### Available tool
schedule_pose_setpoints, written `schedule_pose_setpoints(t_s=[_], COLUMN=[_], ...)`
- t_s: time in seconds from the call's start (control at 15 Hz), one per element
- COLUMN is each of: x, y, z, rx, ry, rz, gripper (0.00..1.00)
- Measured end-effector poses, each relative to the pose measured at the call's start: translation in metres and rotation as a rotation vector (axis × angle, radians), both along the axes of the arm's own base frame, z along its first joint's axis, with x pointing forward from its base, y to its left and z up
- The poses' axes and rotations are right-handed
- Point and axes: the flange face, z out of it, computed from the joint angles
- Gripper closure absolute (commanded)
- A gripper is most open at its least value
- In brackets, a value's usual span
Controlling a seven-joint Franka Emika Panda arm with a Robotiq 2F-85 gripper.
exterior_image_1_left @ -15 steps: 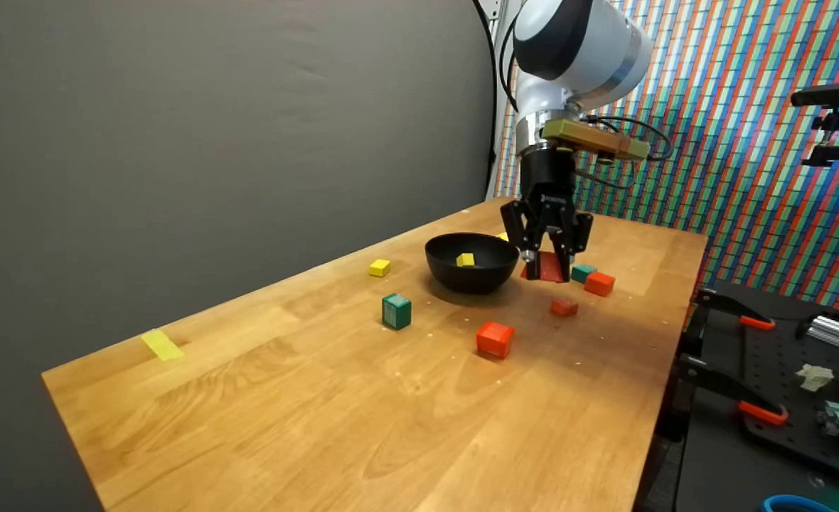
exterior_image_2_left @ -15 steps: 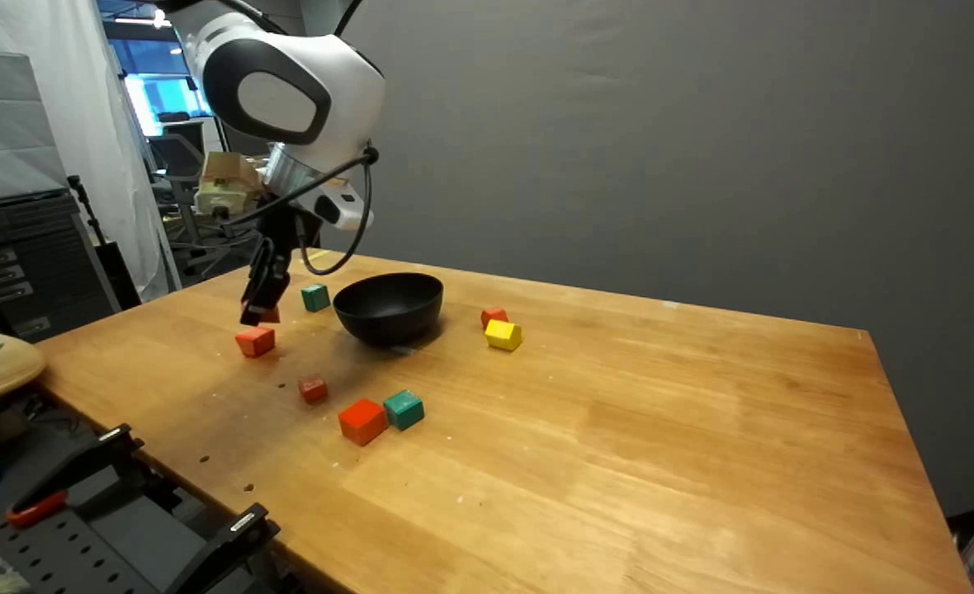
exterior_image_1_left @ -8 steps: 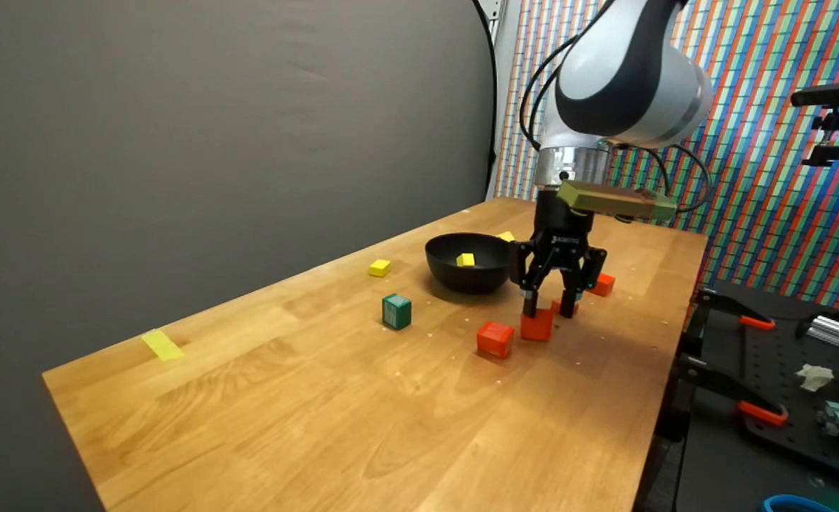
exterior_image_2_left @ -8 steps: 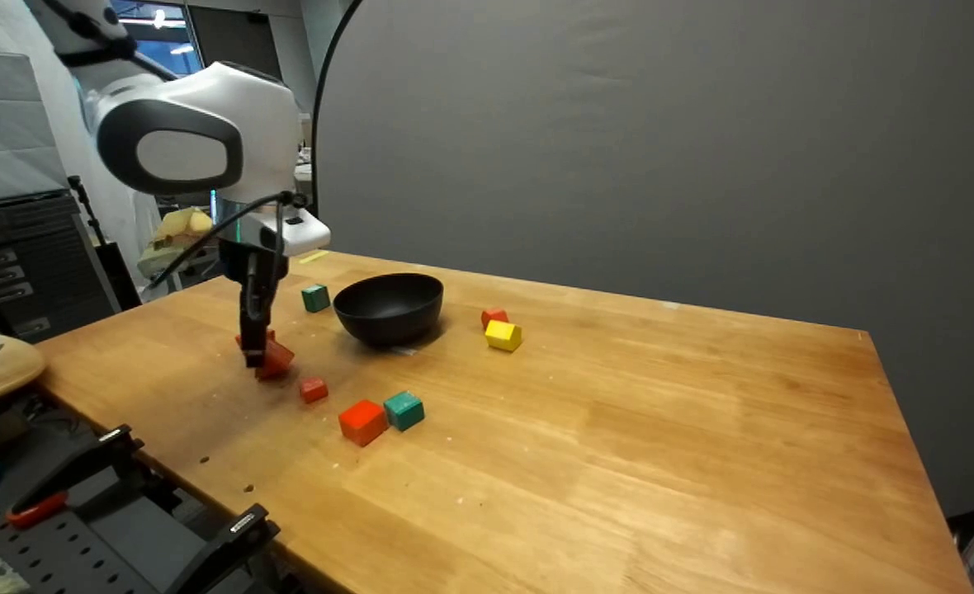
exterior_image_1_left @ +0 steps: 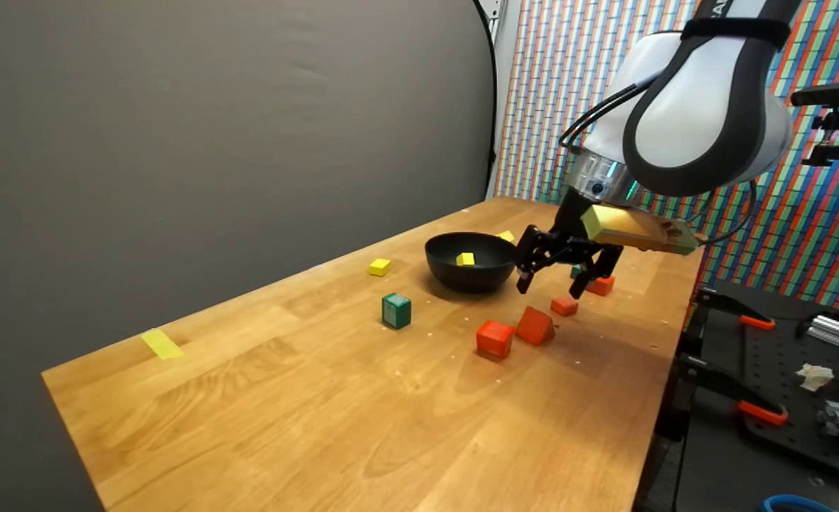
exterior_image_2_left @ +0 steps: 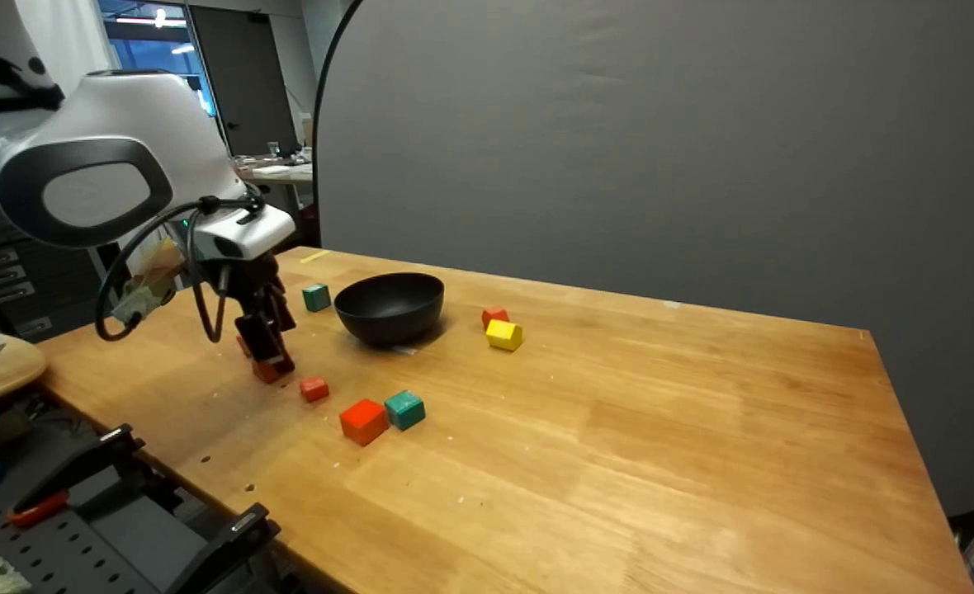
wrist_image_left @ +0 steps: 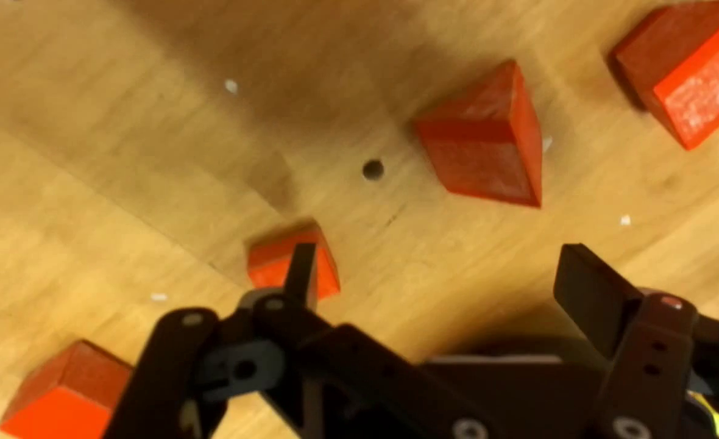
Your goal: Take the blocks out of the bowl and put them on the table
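Above the table (exterior_image_1_left: 284, 427), near the black bowl (exterior_image_1_left: 471, 281), the gripper (exterior_image_1_left: 550, 286) hangs tilted, its two fingers (wrist_image_left: 591, 299) spread wide apart, with wood grain showing between them in the wrist view. There, one fingertip covers part of a small red block (wrist_image_left: 268, 265) on the table below. A red wedge (exterior_image_1_left: 535, 326) rests on the table, apart from both fingertips, and a bright red block (exterior_image_1_left: 495, 340) sits near the wedge. Inside the bowl, in an exterior view, lies a yellow block (exterior_image_1_left: 466, 259). On the table by the bowl stand a second yellow block (exterior_image_1_left: 380, 267) and a green block (exterior_image_1_left: 397, 311), apart from each other. In an exterior view, a bigger red block (exterior_image_2_left: 364, 421) lies just beside a second green block (exterior_image_2_left: 404, 410); whether they touch is hard to tell. Elsewhere on the table, a third yellow block (exterior_image_2_left: 503, 335) partly hides one more red block (exterior_image_2_left: 495, 315) behind it. A flat yellow strip (exterior_image_1_left: 162, 344) lies near the table's edge, and a grey backdrop (exterior_image_1_left: 213, 142) stands along the table's long side.
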Motion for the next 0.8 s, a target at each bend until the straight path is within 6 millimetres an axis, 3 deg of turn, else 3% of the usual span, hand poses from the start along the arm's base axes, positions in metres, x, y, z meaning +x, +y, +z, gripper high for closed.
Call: schedule_pose_setpoints(t_s=[0.33, 0.6, 0.8], x=[0.024, 0.027, 0.059], y=[-0.019, -0.027, -0.039], z=[0.031, 0.031, 0.047], rx=[-0.030, -0.043, -0.061], ry=[-0.129, -0.128, -0.196], rz=[0.005, 0.010, 0.017], gripper=[0.00, 0.00, 0.00])
